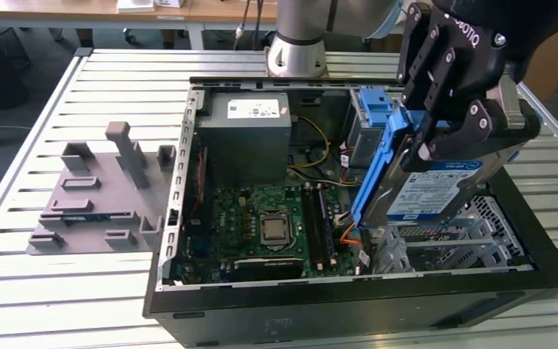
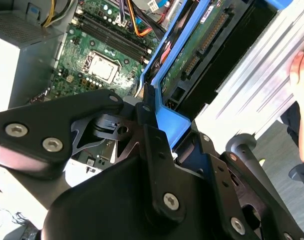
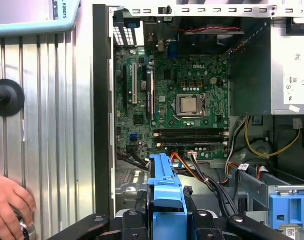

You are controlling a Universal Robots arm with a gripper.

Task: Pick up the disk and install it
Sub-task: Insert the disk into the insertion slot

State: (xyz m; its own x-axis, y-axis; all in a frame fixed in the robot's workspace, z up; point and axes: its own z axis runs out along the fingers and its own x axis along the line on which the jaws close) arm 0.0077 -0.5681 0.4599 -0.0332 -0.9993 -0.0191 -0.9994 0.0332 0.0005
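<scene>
The disk [image 1: 432,195], a silver drive with a blue-and-white label in a blue plastic frame, hangs tilted on edge over the open computer case [image 1: 357,309]. It sits above the metal drive cage [image 1: 453,247] on the exterior view's right side of the case. My black gripper [image 1: 465,145] is shut on the disk from above. In the second wrist view the disk's green circuit-board underside [image 2: 196,45] and blue frame show beyond my fingers [image 2: 152,145]. The first wrist view has the frame's blue end [image 3: 165,192] held between the finger links.
Inside the case lie the green motherboard [image 1: 269,218], a grey power supply [image 1: 245,134], loose cables [image 3: 211,175] and another blue bracket [image 3: 289,207]. A grey fixture block [image 1: 95,196] stands on the slatted table [image 1: 114,80]. A person's hand [image 3: 7,202] rests beside the case.
</scene>
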